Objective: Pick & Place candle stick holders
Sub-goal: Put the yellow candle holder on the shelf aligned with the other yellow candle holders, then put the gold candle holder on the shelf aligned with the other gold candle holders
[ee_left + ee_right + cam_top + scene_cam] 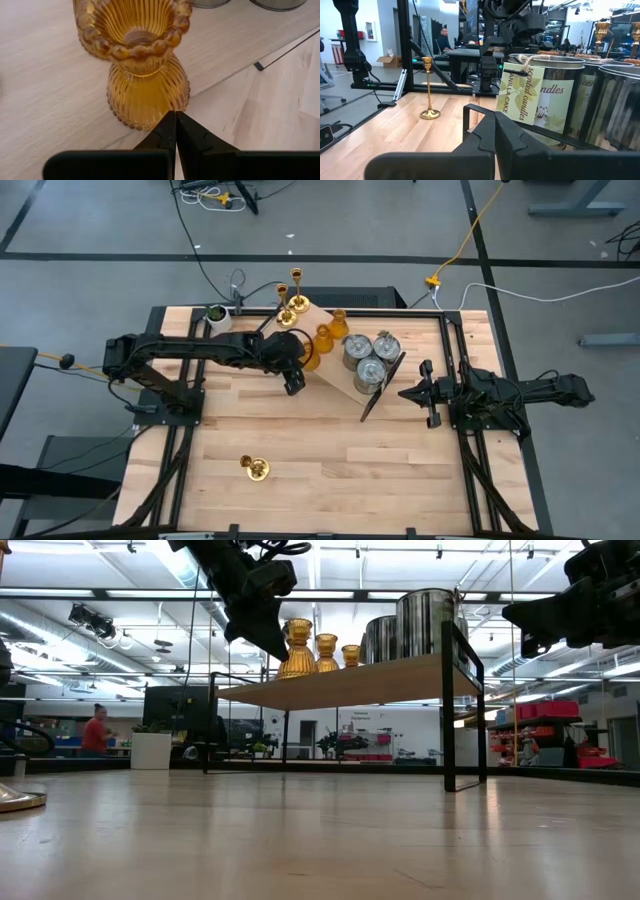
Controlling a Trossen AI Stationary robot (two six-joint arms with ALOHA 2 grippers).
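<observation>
**Kid:** Amber glass! Why is that candle holder [142, 75] sitting up on the little shelf [335, 375]?

**Helper:** The shelf keeps the holders together, by the silver tins [368, 358]. One brass stick [255, 468] stands alone on the surface [330, 470], far from the shelf.

**Kid:** And the grippers?

**Helper:** The left gripper [175, 122] is pinched together, empty, right by the amber holder. The right gripper [425, 393] waits beside the shelf, pinched together too.
</observation>
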